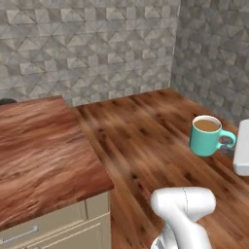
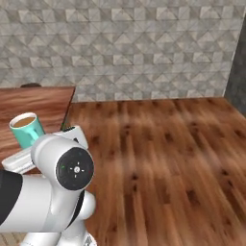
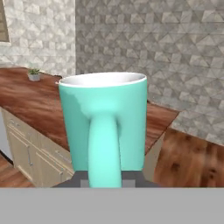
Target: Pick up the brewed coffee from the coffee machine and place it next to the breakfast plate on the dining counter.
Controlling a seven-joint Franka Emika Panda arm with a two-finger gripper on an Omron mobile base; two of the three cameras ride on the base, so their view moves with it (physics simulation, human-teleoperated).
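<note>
The teal-green mug (image 1: 206,136) of brown coffee hangs in the air above the wood floor, upright, with my gripper (image 1: 229,142) shut on its handle side. In the right base view the mug (image 2: 27,129) sits just above my white hand, behind the arm's big joint. In the hand view the mug (image 3: 105,118) is very close, its handle pointing at the camera, and my gripper (image 3: 106,179) has a dark fingertip on either side of the handle's foot. The coffee machine, the breakfast plate and the dining counter are out of view.
A wood-top counter with beige drawers (image 1: 44,146) stands to the left, with a dark object (image 1: 7,101) at its far end. A small white-potted plant (image 3: 33,75) sits on a counter. Grey tiled walls (image 2: 144,48) meet in a corner ahead, beyond the wood plank floor (image 2: 158,153).
</note>
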